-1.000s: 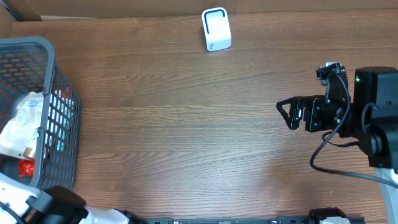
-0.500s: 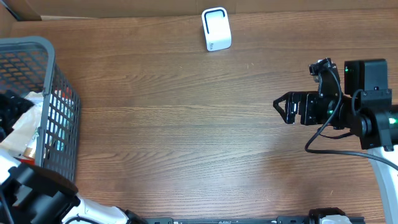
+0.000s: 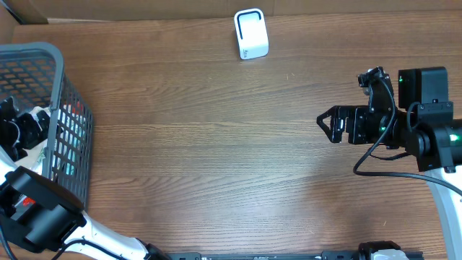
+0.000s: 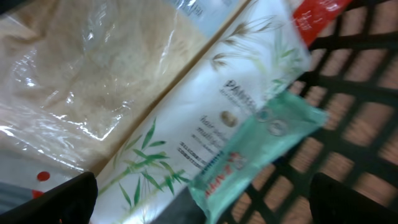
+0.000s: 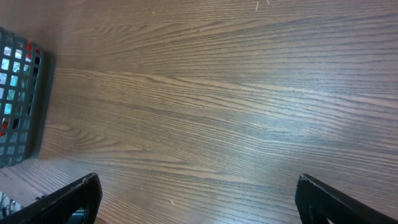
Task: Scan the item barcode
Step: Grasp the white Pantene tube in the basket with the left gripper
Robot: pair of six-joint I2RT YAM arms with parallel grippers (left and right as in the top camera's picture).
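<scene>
L gripper in basket, packs cut off

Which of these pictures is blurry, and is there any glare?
Left wrist view: blurred, print on the white leaf-patterned packet barely readable, glare on the clear bag. Overhead view: sharp, evenly lit table. Right wrist view: crisp wood grain, pale sheen toward the right.

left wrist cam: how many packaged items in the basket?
3: clear bag of beige grains upper left, white bamboo-print pack across the middle, teal packet at its lower right. Red edge top right may be a fourth; others may be hidden.
</scene>
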